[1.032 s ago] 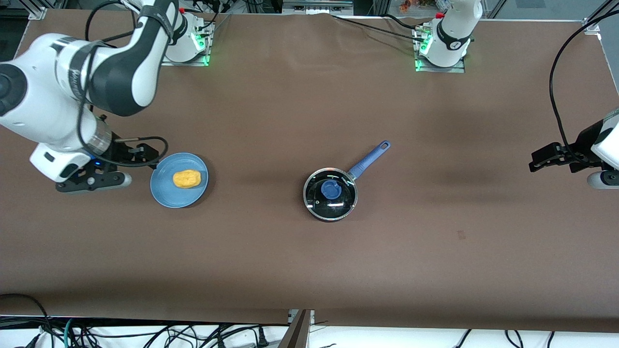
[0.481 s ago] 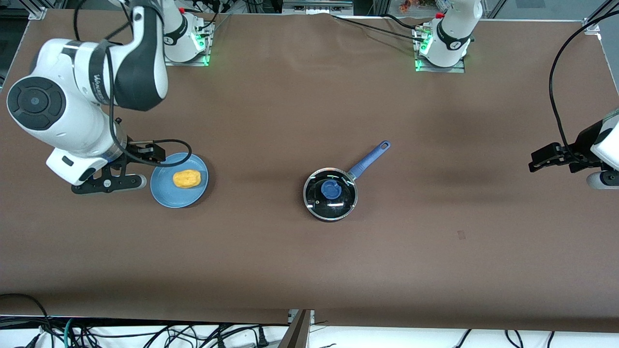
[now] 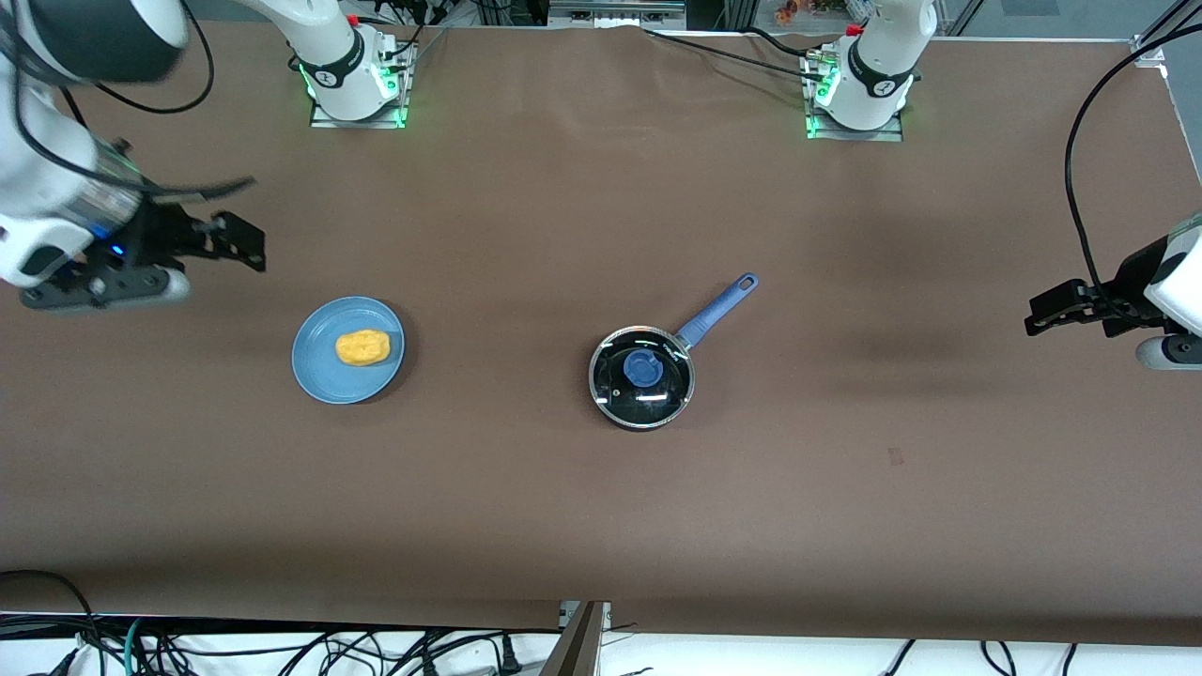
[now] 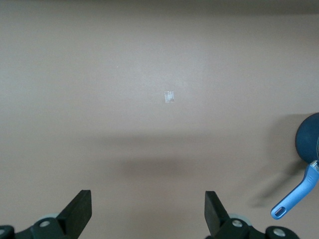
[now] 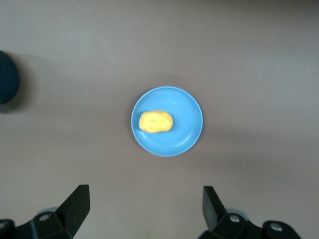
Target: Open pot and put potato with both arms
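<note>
The black pot (image 3: pixel 642 377) stands mid-table with its glass lid on, blue knob (image 3: pixel 643 368) up and blue handle (image 3: pixel 718 308) pointing toward the left arm's base. The yellow-orange potato (image 3: pixel 362 347) lies on a light-blue plate (image 3: pixel 324 376) toward the right arm's end; it also shows in the right wrist view (image 5: pixel 156 122). My right gripper (image 3: pixel 103 286) is open and empty, high over bare table beside the plate (image 5: pixel 184 134). My left gripper (image 3: pixel 1178 349) is open and empty at the left arm's end, far from the pot; its wrist view shows the handle's loop (image 4: pixel 294 201).
A small pale mark (image 4: pixel 169 96) lies on the brown table cover under the left wrist view. Both arm bases (image 3: pixel 352 84) (image 3: pixel 859 94) stand along the edge farthest from the front camera. Cables hang past the table edge nearest the front camera.
My right gripper has risen and moved away from the plate toward the right arm's end of the table. The left arm, the pot and the potato have not moved.
</note>
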`<state>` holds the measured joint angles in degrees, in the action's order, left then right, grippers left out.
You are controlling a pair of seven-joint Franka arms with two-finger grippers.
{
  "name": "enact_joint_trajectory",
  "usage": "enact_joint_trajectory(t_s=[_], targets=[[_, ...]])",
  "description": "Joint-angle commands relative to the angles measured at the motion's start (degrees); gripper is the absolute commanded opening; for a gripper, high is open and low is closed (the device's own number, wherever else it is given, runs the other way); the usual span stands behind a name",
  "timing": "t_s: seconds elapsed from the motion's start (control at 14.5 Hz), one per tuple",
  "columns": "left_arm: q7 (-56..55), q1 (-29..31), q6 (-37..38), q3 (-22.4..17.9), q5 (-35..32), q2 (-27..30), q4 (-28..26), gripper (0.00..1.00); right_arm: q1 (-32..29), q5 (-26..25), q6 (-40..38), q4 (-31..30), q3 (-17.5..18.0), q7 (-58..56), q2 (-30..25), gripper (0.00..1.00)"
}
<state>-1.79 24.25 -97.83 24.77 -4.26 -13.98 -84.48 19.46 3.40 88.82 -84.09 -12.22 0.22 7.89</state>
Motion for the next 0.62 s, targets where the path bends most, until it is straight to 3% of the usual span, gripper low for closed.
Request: enact_joint_trajectory(t_s=[0.0, 0.14, 0.55], targets=[[1.44, -0.08, 0.36, 0.01, 1.01, -0.44, 1.16, 1.0, -11.33, -1.11, -1.96, -5.99, 10.96, 1.54, -7.09, 1.0], [1.44, -0.08, 0.36, 0.01, 0.92, -0.44, 1.16, 1.0, -15.31, -1.02, -4.26, -6.26, 13.71, 1.89, -8.59, 1.0], [0.91, -0.34, 0.71, 0.1, 1.18, -0.44, 0.55, 1.0, -15.15, -1.02, -5.15, -6.17, 13.72, 1.71, -8.51, 1.0]])
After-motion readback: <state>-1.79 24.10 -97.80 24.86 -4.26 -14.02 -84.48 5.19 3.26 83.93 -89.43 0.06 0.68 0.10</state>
